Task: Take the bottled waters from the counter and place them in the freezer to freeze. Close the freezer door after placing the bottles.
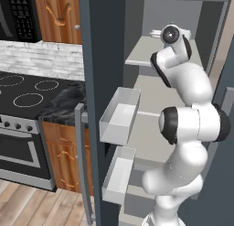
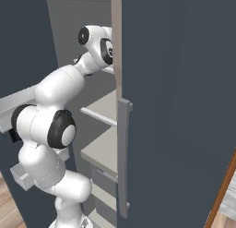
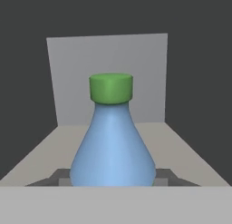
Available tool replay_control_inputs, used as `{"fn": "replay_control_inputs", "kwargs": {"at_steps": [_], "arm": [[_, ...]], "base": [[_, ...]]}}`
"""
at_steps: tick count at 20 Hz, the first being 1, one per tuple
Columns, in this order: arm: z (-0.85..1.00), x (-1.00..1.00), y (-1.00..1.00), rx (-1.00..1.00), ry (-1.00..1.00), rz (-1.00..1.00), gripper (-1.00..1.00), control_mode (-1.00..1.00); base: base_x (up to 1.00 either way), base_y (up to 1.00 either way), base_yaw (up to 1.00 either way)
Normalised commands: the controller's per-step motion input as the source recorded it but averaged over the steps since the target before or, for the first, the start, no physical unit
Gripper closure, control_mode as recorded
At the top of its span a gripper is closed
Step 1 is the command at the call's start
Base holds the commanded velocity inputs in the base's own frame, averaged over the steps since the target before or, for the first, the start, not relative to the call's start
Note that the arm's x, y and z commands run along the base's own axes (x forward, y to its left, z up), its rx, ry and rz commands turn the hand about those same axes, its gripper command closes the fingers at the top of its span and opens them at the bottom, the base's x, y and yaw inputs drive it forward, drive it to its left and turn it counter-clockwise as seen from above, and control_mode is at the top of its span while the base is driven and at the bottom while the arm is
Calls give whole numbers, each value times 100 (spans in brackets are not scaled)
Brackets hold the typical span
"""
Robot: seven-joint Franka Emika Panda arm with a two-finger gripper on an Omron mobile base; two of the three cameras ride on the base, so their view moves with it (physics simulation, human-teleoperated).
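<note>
A bottled water (image 3: 111, 146) with a green cap and a blue body stands close in front of the hand camera. My gripper (image 3: 111, 178) is shut on its lower part, with dark fingertips (image 3: 58, 177) showing at either side. The bottle sits inside the freezer (image 1: 173, 14), over a light grey upper shelf (image 3: 186, 150) with the grey back wall behind it. My arm reaches up into that shelf level (image 1: 141, 56). The freezer door (image 1: 93, 60) stands open to the left, white bins (image 1: 119, 115) on its inner side. The black marble counter (image 1: 64, 104) lies left of the door.
A black glass stovetop (image 1: 27, 90) and an oven front (image 1: 18, 152) sit left of the counter. On the right a tall dark door panel (image 2: 179, 107) with a grey vertical handle (image 2: 123, 158) stands close beside my arm. Lower shelves (image 2: 103, 151) lie beneath.
</note>
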Motion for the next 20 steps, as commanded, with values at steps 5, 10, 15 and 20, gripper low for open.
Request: {"fn": "replay_control_inputs", "kwargs": {"at_steps": [5,10,15,20], "arm": [[-16,31,-7,0,0,0,100,-100],[-24,18,-4,0,0,0,100,-100],[-20,8,0,0,0,0,100,-100],[-1,0,0,0,0,0,-100,-100]], "base": [[0,0,0],[0,0,0],[0,0,0],[0,0,0]]}}
